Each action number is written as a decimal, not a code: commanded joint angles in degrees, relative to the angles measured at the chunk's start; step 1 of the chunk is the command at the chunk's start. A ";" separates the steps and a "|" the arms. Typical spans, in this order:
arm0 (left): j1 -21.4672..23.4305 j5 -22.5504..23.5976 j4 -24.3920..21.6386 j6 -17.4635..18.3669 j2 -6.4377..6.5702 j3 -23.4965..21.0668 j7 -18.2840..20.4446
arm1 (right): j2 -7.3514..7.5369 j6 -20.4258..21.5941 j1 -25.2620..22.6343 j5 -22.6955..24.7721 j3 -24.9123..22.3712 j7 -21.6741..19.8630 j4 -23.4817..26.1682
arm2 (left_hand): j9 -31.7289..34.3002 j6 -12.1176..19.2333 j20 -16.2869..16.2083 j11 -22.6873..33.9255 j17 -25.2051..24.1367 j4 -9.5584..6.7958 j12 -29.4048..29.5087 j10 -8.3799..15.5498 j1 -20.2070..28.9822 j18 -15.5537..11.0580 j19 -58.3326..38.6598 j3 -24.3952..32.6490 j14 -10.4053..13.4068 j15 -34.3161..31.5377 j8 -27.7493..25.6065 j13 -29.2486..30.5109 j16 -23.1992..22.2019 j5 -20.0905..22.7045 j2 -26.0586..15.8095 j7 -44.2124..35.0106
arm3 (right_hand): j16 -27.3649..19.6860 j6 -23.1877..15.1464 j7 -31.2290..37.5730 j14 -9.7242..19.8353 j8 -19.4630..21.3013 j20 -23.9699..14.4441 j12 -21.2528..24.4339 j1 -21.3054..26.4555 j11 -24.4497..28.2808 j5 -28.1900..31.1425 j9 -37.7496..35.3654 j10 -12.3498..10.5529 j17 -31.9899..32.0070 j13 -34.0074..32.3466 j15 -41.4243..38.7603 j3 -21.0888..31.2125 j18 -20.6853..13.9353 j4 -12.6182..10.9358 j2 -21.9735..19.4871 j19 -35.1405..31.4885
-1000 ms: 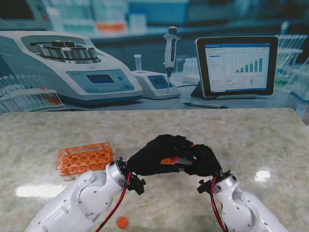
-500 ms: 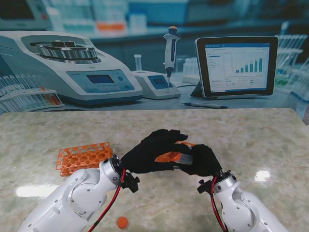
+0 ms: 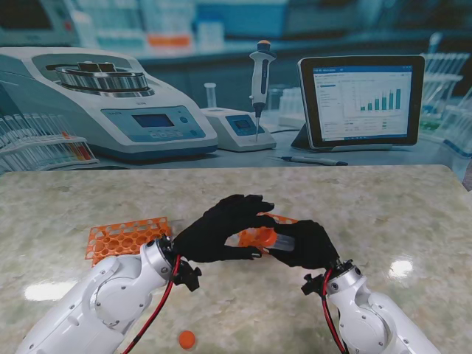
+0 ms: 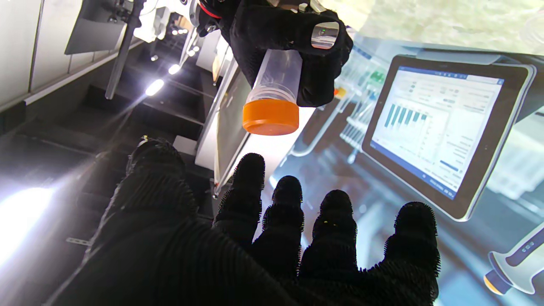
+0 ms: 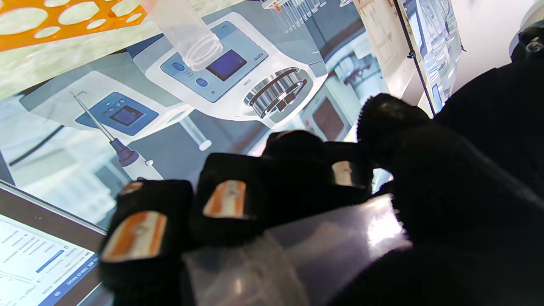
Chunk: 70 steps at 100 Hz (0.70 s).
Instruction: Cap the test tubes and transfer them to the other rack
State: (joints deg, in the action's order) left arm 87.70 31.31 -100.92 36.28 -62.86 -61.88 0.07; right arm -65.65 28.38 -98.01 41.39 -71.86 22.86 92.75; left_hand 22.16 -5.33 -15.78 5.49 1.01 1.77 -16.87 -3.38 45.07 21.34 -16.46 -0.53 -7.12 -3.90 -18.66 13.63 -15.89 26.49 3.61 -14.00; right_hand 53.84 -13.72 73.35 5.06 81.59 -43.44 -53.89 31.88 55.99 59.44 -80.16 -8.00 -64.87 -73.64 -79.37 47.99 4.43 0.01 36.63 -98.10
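My right hand (image 3: 306,245) is shut on a clear test tube (image 3: 279,240) held sideways above the table. The left wrist view shows the tube (image 4: 278,72) wearing an orange cap (image 4: 270,117), its capped end pointing at my left hand. My left hand (image 3: 217,230) hovers just left of the cap with fingers (image 4: 248,187) apart and nothing in them. In the right wrist view the fingers (image 5: 231,199) wrap the tube (image 5: 297,250). An orange rack (image 3: 125,240) lies to the left. A second orange rack (image 5: 63,17) holds an uncapped tube (image 5: 187,34).
A loose orange cap (image 3: 187,339) lies on the marble table (image 3: 398,214) near me, between the arms. A backdrop at the table's far edge shows a centrifuge (image 3: 110,103), a pipette (image 3: 259,81) and a tablet (image 3: 361,99).
My left hand has drawn back to the left, off the tube's end, and its fingers have spread. The orange cap stays on the tube. The right hand has held still.
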 commanded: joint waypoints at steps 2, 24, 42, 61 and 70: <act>0.49 -0.01 -0.32 0.06 0.36 -0.52 0.31 | -0.26 -0.28 -0.32 -0.10 0.07 -0.05 0.23 | -2.16 -0.77 -1.89 -1.22 -0.62 -0.53 0.94 -0.26 -0.83 -1.59 2.94 -1.16 1.37 1.05 -0.80 -1.65 -0.12 -1.85 0.38 1.93 | 1.08 -3.46 3.05 4.26 1.45 0.19 -0.79 1.78 -0.16 1.12 -2.25 0.07 -1.23 -2.09 -3.70 0.33 -0.86 0.60 -1.67 -2.34; 1.10 -0.51 -0.08 0.41 0.61 -1.20 1.26 | -0.24 -0.35 -0.28 -0.12 0.10 -0.12 0.22 | -2.24 -1.13 -2.52 -1.21 -0.50 -0.13 0.74 -0.20 -1.64 -1.60 3.39 -1.09 1.39 1.08 -1.43 -1.79 -0.09 -1.92 1.40 2.25 | 1.08 -3.46 3.05 4.26 1.45 0.19 -0.79 1.77 -0.16 1.12 -2.24 0.06 -1.23 -2.09 -3.70 0.32 -0.86 0.60 -1.61 -2.34; 1.44 -0.11 -0.03 0.61 0.69 -1.48 1.30 | -0.23 -0.45 -0.23 -0.08 0.14 -0.16 0.16 | -2.37 -1.21 -2.86 -1.16 -0.23 -0.03 0.57 -0.29 -1.52 -1.60 3.49 -0.91 1.26 1.05 -1.88 -1.75 -0.09 -1.91 2.12 2.29 | 1.08 -3.46 3.05 4.26 1.45 0.20 -0.79 1.84 -0.17 1.12 -2.26 0.11 -1.23 -2.09 -3.70 0.31 -0.86 0.60 -1.60 -2.32; 1.57 -0.41 0.20 0.91 0.78 -1.36 1.64 | -0.22 -0.56 -0.26 -0.06 0.10 -0.15 0.20 | -2.28 -1.41 -3.19 -1.11 0.19 0.13 0.42 -0.34 -1.77 -1.55 3.37 -0.93 1.16 0.95 -2.29 -1.51 -0.10 -1.82 2.77 2.30 | 1.08 -3.46 3.05 4.26 1.45 0.22 -0.78 1.86 -0.21 1.12 -2.24 0.11 -1.22 -2.09 -3.70 0.31 -0.85 0.59 -1.60 -2.28; 1.55 -0.61 0.31 1.16 0.81 -1.25 1.77 | -0.22 -0.55 -0.25 -0.09 0.08 -0.18 0.19 | -2.21 -1.42 -3.34 -1.09 0.22 0.21 0.38 -0.28 -1.96 -1.54 3.26 -0.95 0.96 0.92 -2.44 -1.43 -0.12 -1.70 2.76 2.27 | 1.08 -3.46 3.05 4.26 1.45 0.22 -0.78 1.80 -0.23 1.12 -2.24 0.10 -1.22 -2.09 -3.70 0.28 -0.85 0.60 -1.63 -2.27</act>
State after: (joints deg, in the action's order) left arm 89.08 30.88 -100.69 37.15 -62.20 -63.24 1.46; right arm -65.65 28.10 -97.96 41.39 -71.87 22.81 92.75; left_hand 22.16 -5.45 -17.14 5.48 1.05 1.78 -16.87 -3.38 44.38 21.29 -15.84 -0.54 -7.12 -3.90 -20.17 13.63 -15.89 26.49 6.49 -13.38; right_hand 53.84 -13.73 73.35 5.06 81.59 -43.44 -53.90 31.88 55.99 59.44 -80.16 -8.00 -64.87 -73.64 -79.37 47.99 4.43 0.01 36.63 -98.10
